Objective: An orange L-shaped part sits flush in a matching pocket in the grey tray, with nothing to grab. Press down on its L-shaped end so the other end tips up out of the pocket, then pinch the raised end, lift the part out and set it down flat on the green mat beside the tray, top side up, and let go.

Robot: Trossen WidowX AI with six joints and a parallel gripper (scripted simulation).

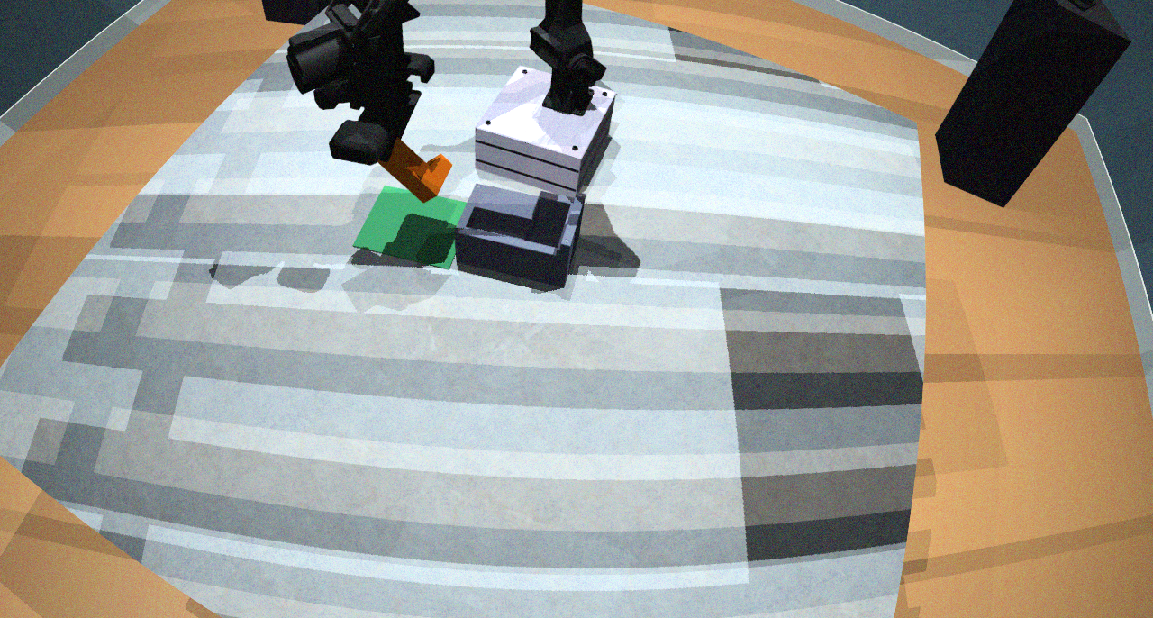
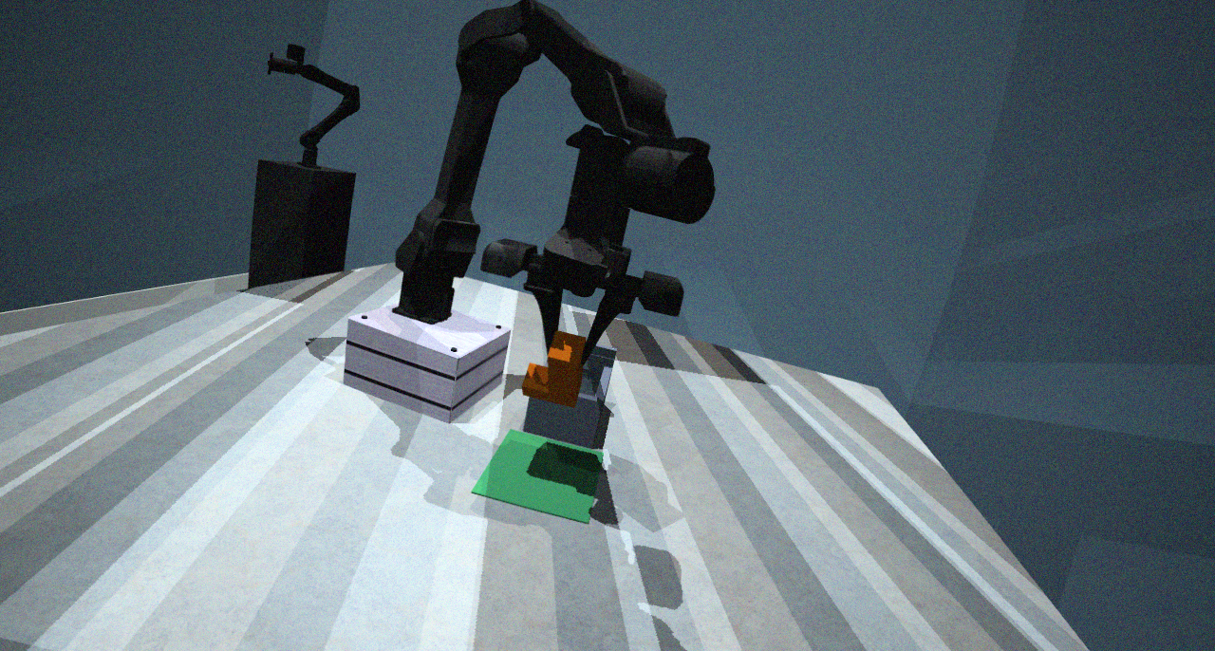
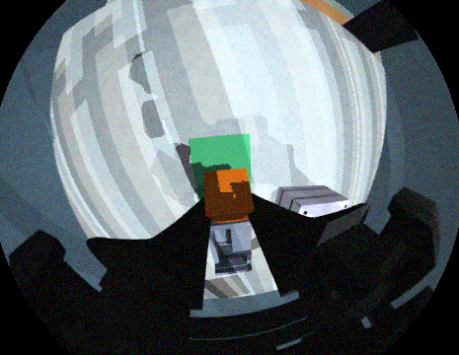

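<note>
Grey, the square tray (image 1: 515,247) has 1 empty L-shaped pocket. The flat green mat (image 1: 386,231) lies touching its side. The black gripper (image 2: 575,334) pinches the orange L-shaped part (image 2: 556,375), which hangs tilted below it, above the mat's edge. Dropped while tilted, the part could land on its side or flip.

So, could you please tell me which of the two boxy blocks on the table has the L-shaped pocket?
The darker grey tray beside the green mat; the paler block carries the arm.
</note>
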